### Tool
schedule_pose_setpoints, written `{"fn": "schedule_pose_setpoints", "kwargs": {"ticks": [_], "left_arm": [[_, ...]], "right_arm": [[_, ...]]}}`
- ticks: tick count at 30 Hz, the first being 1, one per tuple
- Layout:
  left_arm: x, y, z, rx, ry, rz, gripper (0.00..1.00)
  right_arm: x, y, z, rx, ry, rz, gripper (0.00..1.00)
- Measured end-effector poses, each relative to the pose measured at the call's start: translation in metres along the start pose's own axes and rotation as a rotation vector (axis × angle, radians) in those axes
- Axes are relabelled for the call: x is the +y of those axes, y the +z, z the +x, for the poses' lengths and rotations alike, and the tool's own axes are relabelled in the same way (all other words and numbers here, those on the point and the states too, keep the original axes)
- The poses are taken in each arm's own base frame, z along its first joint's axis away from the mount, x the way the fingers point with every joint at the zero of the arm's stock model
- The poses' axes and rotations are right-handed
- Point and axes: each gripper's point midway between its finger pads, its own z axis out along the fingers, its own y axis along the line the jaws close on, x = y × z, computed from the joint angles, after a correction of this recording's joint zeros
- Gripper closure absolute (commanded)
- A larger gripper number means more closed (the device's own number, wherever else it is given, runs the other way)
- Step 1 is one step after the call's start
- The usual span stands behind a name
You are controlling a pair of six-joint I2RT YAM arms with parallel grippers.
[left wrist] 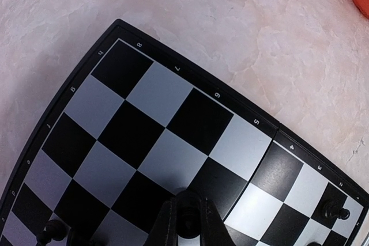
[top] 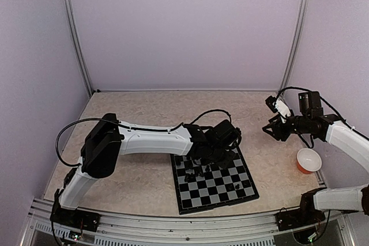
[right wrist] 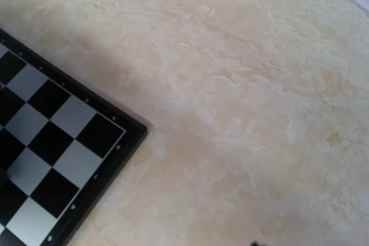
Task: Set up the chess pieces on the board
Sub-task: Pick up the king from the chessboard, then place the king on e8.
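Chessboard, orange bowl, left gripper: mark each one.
chessboard (top: 202, 200), top external view, bare square near its front edge
orange bowl (top: 307, 169), top external view, orange outer wall
left gripper (left wrist: 187, 203), left wrist view, midway between its fingertips

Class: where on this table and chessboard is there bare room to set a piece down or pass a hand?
Free: the table between back wall and board; the strip between board and bowl; the left part of the board's nearest rows. Crowded: far rows, chess pieces clustered under the left end effector.
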Motion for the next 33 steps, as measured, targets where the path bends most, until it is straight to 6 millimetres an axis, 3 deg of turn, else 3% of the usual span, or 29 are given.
{"fn": "schedule_pose_setpoints", "kwargs": {"ticks": [11, 20, 25, 33], "left_arm": [[-0.014, -0.008, 0.008, 0.003, 0.052, -0.032, 0.96], [-0.05, -0.064, 0.004, -0.047, 0.113, -0.012, 0.97], [-0.065, -0.085, 0.026, -0.03, 0.139, 0.005, 0.97], [-0.079, -0.092, 0.08, 0.059, 0.169, 0.007, 0.97]], "right_arm": [[0.0, 0.0, 0.0, 0.001, 0.001, -0.001, 0.52], [0.0, 0.0, 0.0, 0.002, 0.0, -0.001, 0.52], [0.001, 0.0, 0.0, 0.0, 0.0, -0.005, 0.52], [0.003, 0.001, 0.0, -0.003, 0.001, -0.017, 0.52]]}}
